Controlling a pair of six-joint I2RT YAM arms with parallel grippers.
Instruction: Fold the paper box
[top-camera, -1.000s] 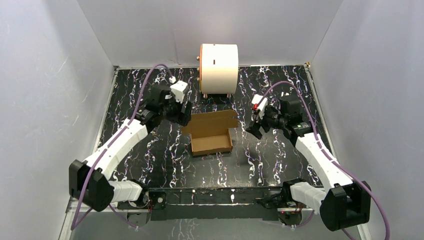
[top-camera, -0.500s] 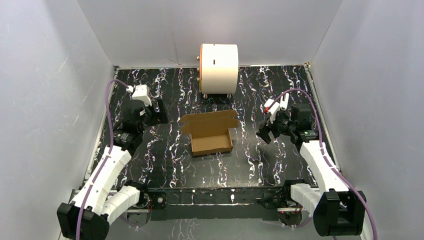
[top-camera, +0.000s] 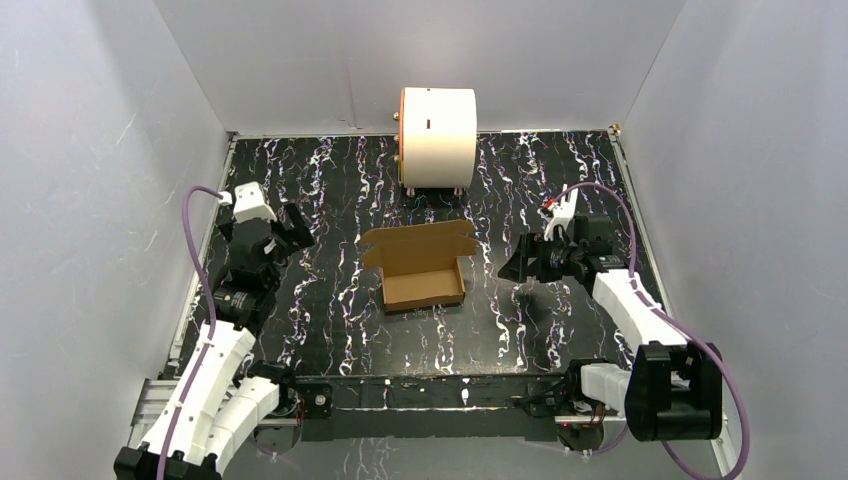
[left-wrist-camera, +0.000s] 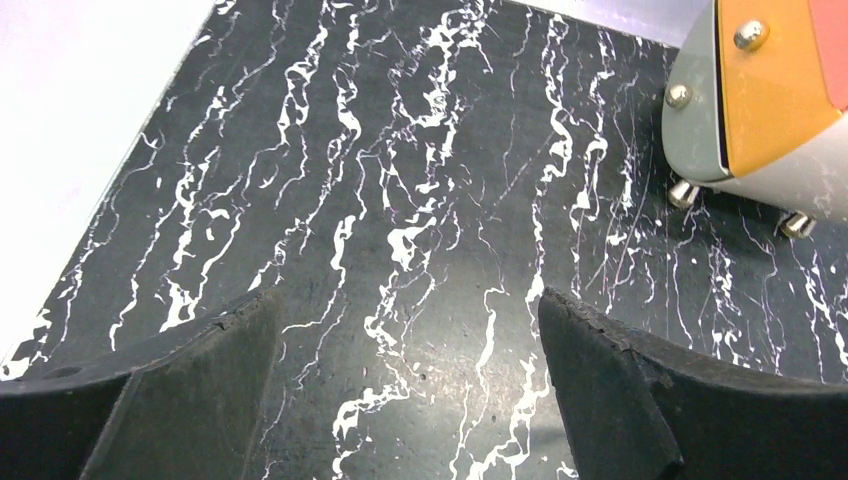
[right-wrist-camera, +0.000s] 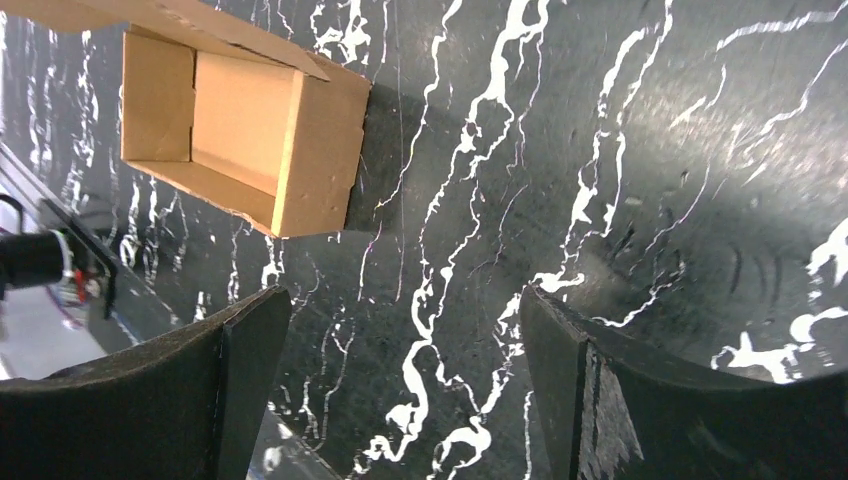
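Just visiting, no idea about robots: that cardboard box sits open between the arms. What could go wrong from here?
The paper box lies loose, with the left gripper and right gripper both open and off it; a one-sided push might slide it rather than fold its lid. The left wrist view shows table and white cylinder, not the box, so that arm's approach could be off.

- Left gripper (top-camera: 296, 224): withdrawn. One second ago it stood closer to the left flap of the paper box (top-camera: 421, 266); the box now lies well off to its right.
- Left arm (top-camera: 215, 360): elbow swung down and back toward the near table edge.
- Right gripper (top-camera: 510, 266): re-angled. Its wrist has shifted rightward, away from the box, and its fingers now point at a slant toward the box, which lies ahead of them and apart.
- Right arm (top-camera: 630, 300): elbow drawn slightly inward.
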